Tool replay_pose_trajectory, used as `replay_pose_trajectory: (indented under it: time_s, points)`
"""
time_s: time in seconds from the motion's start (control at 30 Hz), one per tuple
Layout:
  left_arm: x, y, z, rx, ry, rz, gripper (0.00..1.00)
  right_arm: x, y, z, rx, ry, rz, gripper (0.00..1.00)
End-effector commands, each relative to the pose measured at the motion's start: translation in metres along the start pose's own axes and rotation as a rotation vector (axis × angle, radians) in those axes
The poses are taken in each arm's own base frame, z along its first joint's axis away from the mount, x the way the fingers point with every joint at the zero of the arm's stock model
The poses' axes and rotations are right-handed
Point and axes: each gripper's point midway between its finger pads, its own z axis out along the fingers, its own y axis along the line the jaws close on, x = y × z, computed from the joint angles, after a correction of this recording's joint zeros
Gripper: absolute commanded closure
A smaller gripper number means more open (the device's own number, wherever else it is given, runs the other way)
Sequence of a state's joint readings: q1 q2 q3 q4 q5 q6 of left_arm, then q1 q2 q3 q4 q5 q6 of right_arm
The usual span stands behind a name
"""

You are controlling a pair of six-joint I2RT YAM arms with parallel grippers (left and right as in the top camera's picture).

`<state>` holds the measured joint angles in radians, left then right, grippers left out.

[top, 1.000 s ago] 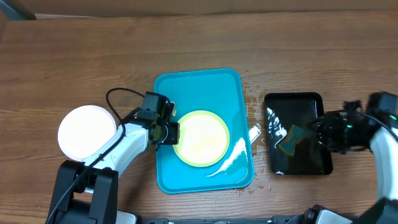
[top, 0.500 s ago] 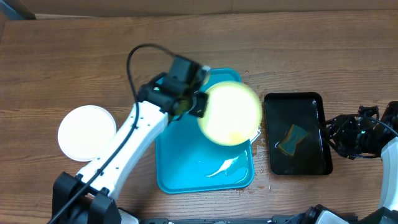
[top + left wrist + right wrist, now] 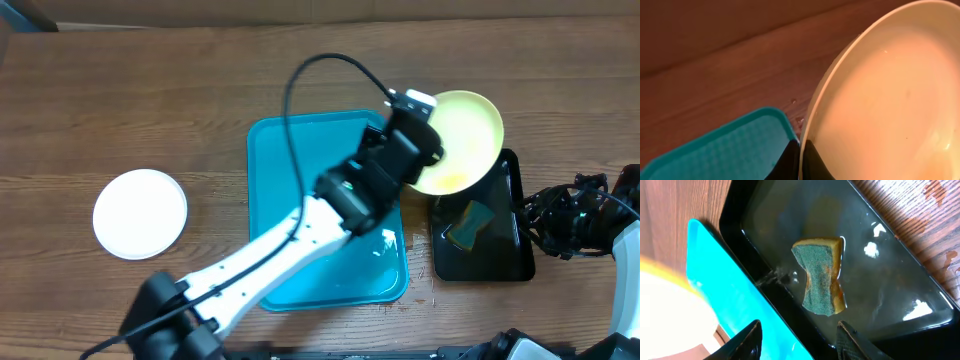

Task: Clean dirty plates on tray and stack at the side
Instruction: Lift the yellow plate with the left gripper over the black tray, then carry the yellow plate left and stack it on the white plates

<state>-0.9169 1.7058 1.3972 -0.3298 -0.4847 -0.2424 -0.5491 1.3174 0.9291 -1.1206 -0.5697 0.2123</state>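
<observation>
Brown wood-grain bench (image 3: pixel 120 90) fills the overhead view, with a plain tan strip along its far edge. Two plates show. One white plate (image 3: pixel 140 213) lies flat near the left edge, and whether anything is stacked under it cannot be told. One yellow-green plate (image 3: pixel 462 135) is tilted in the air over the far end of the black tray (image 3: pixel 500 262). There are two trays: the turquoise tray (image 3: pixel 290 170) at the middle of the bench, wet and shiny at its near right corner, and the black tray just beside it toward the right edge. One sponge (image 3: pixel 468 225) lies in the black tray. The left gripper (image 3: pixel 425 150) is clamped on the yellow-green plate's rim, and the left arm (image 3: pixel 300 235) crosses over the turquoise tray. The right gripper (image 3: pixel 532 212) hovers at the black tray's right side.

From the left wrist, the left gripper (image 3: pixel 801 152) pinches the thin rim of the yellow-green plate (image 3: pixel 880 100). A corner of the turquoise tray (image 3: pixel 730 150) and bare bench (image 3: pixel 715 65) lie below.

From the right wrist, the right gripper (image 3: pixel 799 326) is about half open with nothing in it. The sponge (image 3: pixel 820 275) lies in shallow water in the black tray (image 3: pixel 890 285). The turquoise tray (image 3: pixel 725 290) edge and wet bench (image 3: pixel 920 210) flank the black tray.
</observation>
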Motion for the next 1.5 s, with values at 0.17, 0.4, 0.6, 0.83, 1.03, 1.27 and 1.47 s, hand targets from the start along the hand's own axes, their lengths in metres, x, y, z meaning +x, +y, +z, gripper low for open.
replay_pose_trajectory:
  time_s: [0.17, 0.4, 0.6, 0.83, 1.03, 1.27, 1.47]
  points:
    - [-0.005, -0.018, -0.017, -0.3, -0.109, 0.34, 0.96, -0.006, -0.004, -0.007, 0.047, -0.035, -0.019, 0.51]
    - [-0.029, -0.037, -0.046, -0.418, -0.209, 0.518, 0.96, -0.006, -0.004, -0.007, 0.046, -0.035, -0.019, 0.51]
    - [-0.038, -0.048, -0.059, -0.443, -0.238, 0.6, 0.96, -0.006, -0.004, -0.007, 0.046, -0.036, -0.019, 0.5]
    - [-0.041, -0.059, -0.071, -0.454, -0.265, 0.629, 0.96, -0.008, -0.003, -0.007, 0.043, -0.044, -0.024, 0.5]
    - [-0.043, -0.067, -0.077, -0.441, -0.283, 0.637, 0.96, -0.007, -0.004, -0.007, 0.044, -0.038, -0.017, 0.5]
    - [-0.041, -0.056, -0.071, -0.508, -0.26, 0.635, 0.96, -0.004, -0.005, -0.007, 0.048, -0.027, -0.01, 0.5]
    - [-0.031, -0.058, -0.066, -0.489, -0.229, 0.679, 0.96, -0.005, -0.004, -0.007, 0.045, -0.032, 0.011, 0.5]
